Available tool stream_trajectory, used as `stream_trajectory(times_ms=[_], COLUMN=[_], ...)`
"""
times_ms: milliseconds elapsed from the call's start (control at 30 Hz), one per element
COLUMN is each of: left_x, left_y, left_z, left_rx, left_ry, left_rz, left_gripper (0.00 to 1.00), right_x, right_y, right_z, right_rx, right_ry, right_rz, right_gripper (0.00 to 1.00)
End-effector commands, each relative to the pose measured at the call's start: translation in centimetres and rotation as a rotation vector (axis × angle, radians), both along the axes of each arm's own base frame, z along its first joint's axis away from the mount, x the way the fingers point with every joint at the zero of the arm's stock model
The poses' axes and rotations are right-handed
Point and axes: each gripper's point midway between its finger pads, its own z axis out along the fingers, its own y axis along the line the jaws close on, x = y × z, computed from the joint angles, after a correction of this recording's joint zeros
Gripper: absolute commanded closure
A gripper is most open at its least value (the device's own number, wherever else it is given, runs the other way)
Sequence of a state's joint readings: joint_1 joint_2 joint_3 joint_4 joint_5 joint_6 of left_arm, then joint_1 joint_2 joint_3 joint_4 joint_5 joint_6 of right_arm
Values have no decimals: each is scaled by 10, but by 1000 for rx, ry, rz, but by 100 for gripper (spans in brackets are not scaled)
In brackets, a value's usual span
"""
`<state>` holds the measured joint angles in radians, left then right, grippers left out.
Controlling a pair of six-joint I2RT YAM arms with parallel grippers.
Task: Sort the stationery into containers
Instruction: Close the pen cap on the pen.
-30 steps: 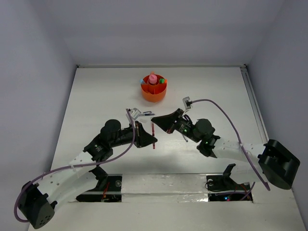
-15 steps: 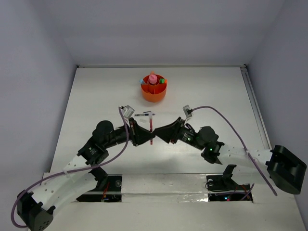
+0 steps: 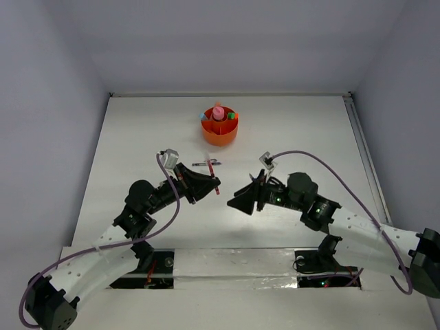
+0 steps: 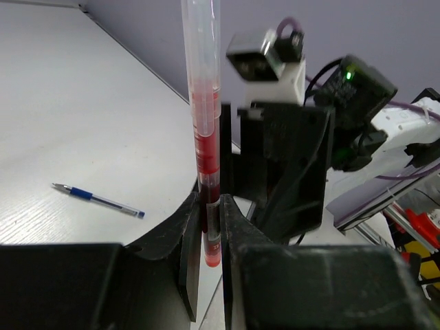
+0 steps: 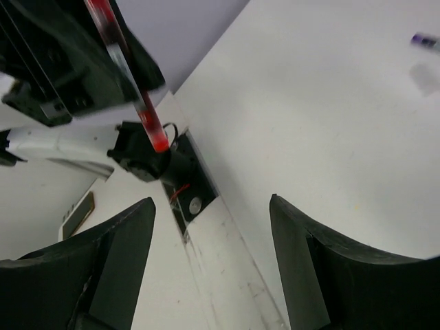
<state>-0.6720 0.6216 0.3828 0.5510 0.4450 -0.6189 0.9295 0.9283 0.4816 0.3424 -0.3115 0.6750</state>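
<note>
A red pen is clamped by its lower end in my left gripper, which is shut on it above the middle of the table. In the left wrist view the red pen stands upright between the jaws of the left gripper. My right gripper hovers just to the right of it, open and empty, facing the pen. In the right wrist view the right gripper has only table between its jaws, and the red pen is at the upper left. The orange cup at the back holds a pink bottle and small markers.
A blue pen lies on the table between the cup and the grippers, and another blue pen is visible in the left wrist view. The right arm's cable loops above the table. The arm bases and a slot run along the near edge.
My right gripper has opened wide and pulled back down and to the right, away from the red pen. The left gripper, still shut on the pen, has shifted slightly toward the back.
</note>
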Motion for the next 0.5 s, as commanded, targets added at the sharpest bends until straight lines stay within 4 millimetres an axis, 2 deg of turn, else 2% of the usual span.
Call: stream_trajectory(times_ms=[0, 67, 100, 167, 200, 267, 300, 333, 433, 467], left_x=[-6, -9, -9, -11, -12, -20, -22, -24, -29, -30], left_y=[-2, -3, -3, -4, -5, -8, -10, -11, -14, -14], left_z=[14, 7, 2, -4, -7, -13, -14, -13, -14, -15], left_rx=[-42, -29, -19, -11, -10, -13, -20, -31, -38, -38], left_ry=[-63, -54, -45, -37, -27, -23, -10, -16, -9, -11], left_rz=[-36, -51, -55, -70, -79, -129, -147, -165, -200, -206], left_gripper=[100, 100, 100, 100, 100, 100, 100, 100, 100, 100], right_x=[8, 13, 13, 18, 23, 26, 32, 37, 48, 47], right_y=[-8, -13, -12, -11, -7, -1, 5, 8, 22, 26], right_z=[51, 65, 80, 93, 105, 116, 113, 128, 131, 140], right_rx=[27, 23, 19, 6, 4, 3, -12, 5, 3, 20], right_ry=[-128, -183, -231, -281, -302, -346, -337, -362, -363, -371], right_rz=[46, 78, 92, 96, 96, 121, 129, 118, 132, 152], right_gripper=[26, 22, 17, 13, 11, 8, 8, 7, 6, 6])
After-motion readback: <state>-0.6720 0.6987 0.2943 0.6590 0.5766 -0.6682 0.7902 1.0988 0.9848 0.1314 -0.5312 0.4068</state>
